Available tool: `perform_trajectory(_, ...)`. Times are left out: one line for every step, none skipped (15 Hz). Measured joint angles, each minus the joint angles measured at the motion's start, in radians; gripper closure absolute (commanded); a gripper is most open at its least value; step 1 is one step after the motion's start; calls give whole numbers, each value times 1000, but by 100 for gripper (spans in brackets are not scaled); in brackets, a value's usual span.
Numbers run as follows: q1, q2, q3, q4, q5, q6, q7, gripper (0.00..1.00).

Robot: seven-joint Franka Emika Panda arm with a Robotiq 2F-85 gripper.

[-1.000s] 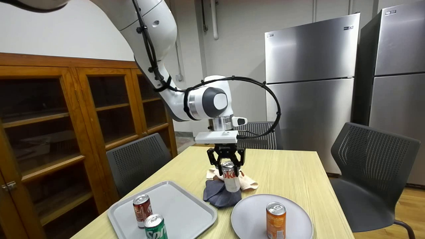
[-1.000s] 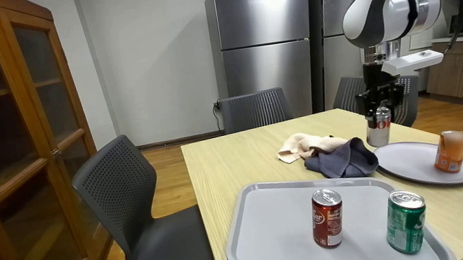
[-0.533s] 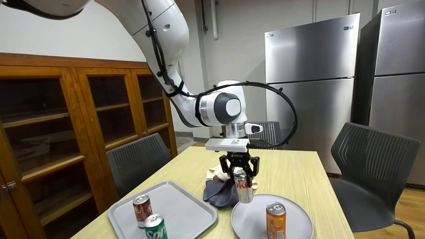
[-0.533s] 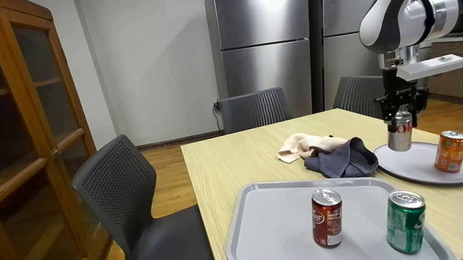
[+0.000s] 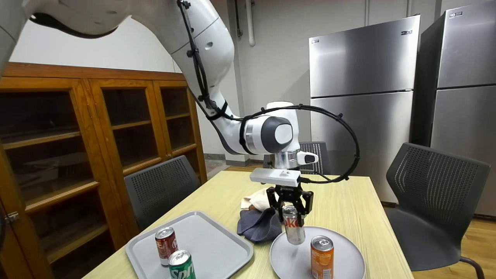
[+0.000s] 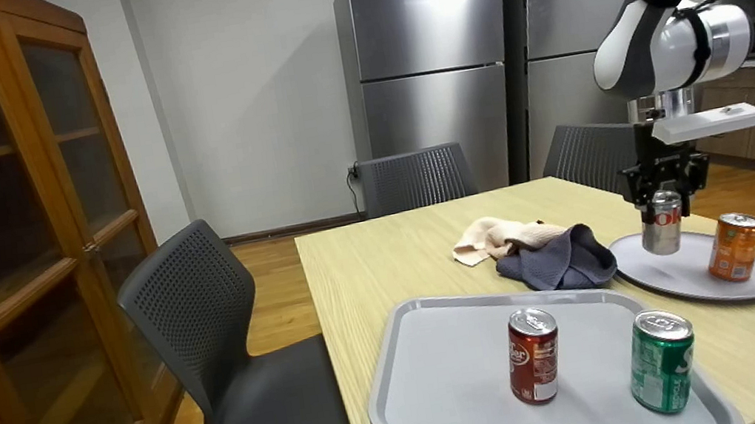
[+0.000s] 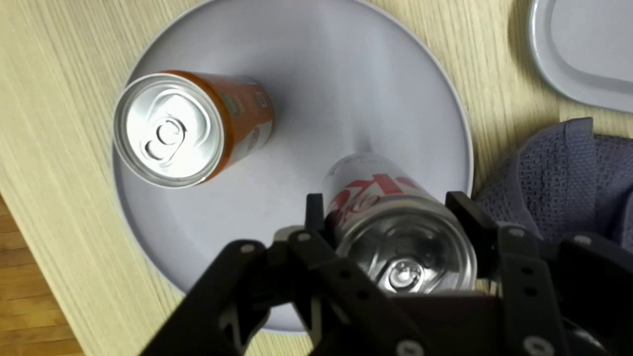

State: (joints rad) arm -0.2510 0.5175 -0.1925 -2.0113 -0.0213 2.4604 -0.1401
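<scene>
My gripper is shut on a silver Coke can, with one finger on each side of its upper part. The gripper and can also show in an exterior view. The can is roughly upright, low over the round grey plate; I cannot tell whether its base touches. In the wrist view, the can is between the fingertips over the plate. An orange can stands on the plate, apart from the held can; it shows in both exterior views.
A grey tray beside the plate holds a red can and a green can. A dark cloth and a cream cloth lie between tray and plate. Chairs stand around the table.
The gripper has carried the Coke can from beside the cloths to over the plate, and it has come lower. The other cans, tray and cloths have not moved.
</scene>
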Motion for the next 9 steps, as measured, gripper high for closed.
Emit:
perform_trajectory(-2, 6, -1, 11, 0, 0, 1, 62)
perform_trajectory(-5, 10, -3, 22, 0, 0, 3, 62)
perform_trajectory(-8, 13, -4, 32, 0, 0, 5, 62)
perform_trajectory(-11, 15, -5, 40, 0, 0, 9, 62)
perform_trajectory(-16, 17, -7, 46, 0, 0, 12, 62)
perform_trajectory(-22, 20, -9, 52, 2, 0, 13, 62)
perform_trajectory(-28, 25, -11, 57, 5, 0, 14, 62)
perform_trajectory(-36, 31, -13, 62, 9, 0, 14, 62)
perform_trajectory(-43, 39, -14, 68, 14, 0, 14, 62)
